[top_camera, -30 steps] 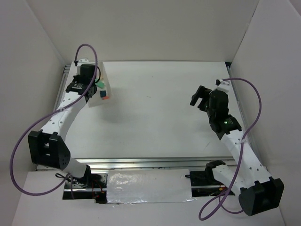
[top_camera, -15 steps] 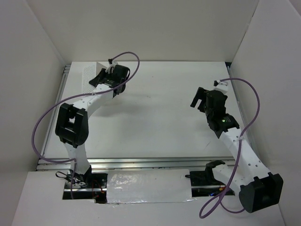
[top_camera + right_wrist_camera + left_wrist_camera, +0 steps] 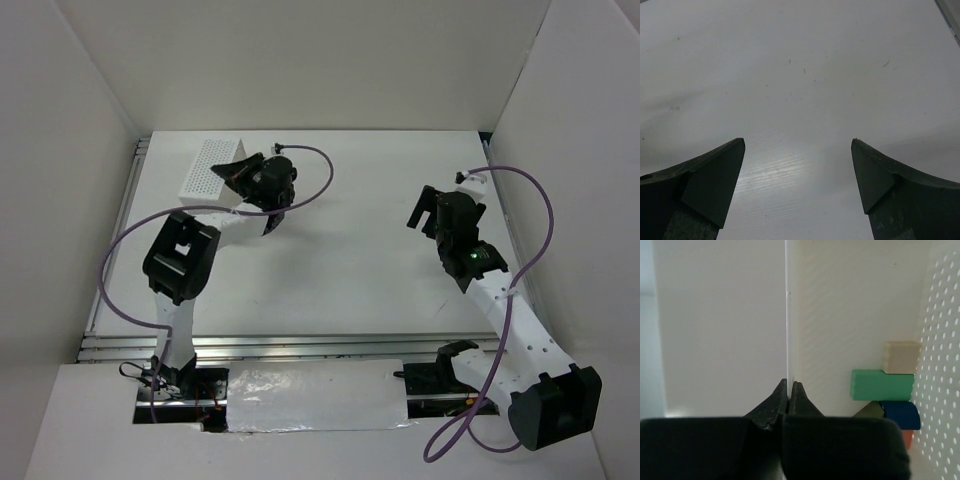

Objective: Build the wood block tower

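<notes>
"Since you're watching the left gripper (image 3: 790, 389), how do its jaws stand?"

"Pinched together on the thin edge of the box (image 3: 210, 168). Your blocks (image 3: 881, 385) lie just right of the tips, inside it. Beige is past the tips, green level with them, and blue, olive and orange-red are nearer the wrist."

"And your right gripper (image 3: 798, 150)?"

"Jaws wide apart, only table (image 3: 800, 75) between them."
</notes>
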### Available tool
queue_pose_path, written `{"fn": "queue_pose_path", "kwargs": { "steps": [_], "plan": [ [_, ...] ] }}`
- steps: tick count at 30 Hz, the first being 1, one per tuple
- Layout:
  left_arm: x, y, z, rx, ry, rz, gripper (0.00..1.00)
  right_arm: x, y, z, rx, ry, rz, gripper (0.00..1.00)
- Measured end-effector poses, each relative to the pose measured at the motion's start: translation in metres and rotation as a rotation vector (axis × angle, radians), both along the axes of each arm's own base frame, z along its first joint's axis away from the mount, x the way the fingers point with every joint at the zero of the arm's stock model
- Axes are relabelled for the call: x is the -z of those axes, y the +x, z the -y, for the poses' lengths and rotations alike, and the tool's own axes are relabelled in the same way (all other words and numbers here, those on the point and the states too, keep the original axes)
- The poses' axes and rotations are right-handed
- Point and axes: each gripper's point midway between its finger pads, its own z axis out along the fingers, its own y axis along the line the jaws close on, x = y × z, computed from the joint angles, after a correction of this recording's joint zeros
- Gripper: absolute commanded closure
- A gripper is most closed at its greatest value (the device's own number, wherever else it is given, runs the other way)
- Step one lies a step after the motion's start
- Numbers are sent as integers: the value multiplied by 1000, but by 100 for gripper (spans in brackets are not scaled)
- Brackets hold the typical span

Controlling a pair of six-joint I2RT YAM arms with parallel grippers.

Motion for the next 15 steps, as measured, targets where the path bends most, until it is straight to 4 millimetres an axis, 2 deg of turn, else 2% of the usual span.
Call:
{"fn": "queue_pose_path", "kwargs": {
  "steps": [4,8,15],
  "plan": [
    [10,6,8,-10,134,-86,100,0,0,0,2,-3,0,5],
    [33,11,18,-7,221,-182,100,0,0,-1,-1,-4,-1,5],
    [38,-5,46,61,286,-253,100,1,-1,-4,-7,-9,-4,6]
  ]
}}
